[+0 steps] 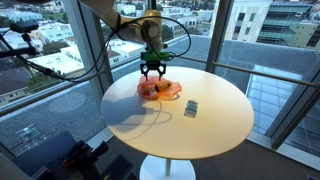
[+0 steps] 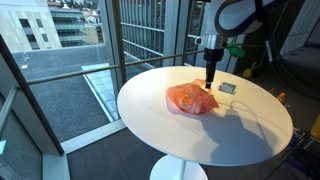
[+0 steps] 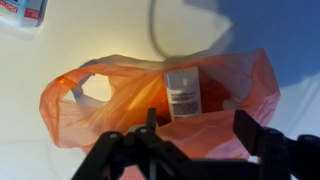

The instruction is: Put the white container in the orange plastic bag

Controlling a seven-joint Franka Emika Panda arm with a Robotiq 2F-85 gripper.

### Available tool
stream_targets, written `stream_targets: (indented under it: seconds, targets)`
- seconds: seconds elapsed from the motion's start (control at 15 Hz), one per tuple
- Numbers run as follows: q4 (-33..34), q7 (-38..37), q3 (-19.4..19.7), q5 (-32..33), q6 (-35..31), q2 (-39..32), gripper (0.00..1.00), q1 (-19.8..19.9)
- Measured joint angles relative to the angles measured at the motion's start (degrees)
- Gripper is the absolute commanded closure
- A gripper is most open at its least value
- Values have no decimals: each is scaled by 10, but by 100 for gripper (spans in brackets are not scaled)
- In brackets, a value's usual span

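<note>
- Gripper (image 3: 195,135) hangs directly over the orange plastic bag (image 3: 70,100); I see its jaws spread and empty.
- White container (image 3: 183,90) sits just beyond the fingertips, apparently inside the bag, its long axis running up the wrist view.

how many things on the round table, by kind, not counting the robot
orange plastic bag: 1
white labelled container, lying in the bag: 1
small flat bluish packet: 1
total: 3
</note>
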State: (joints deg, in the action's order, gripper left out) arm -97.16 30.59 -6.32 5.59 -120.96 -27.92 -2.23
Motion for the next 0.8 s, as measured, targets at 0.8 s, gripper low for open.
stream_targets:
  seconds: [0.8]
  targets:
    - [-51, -16, 15, -24, 0, 50, 0, 60]
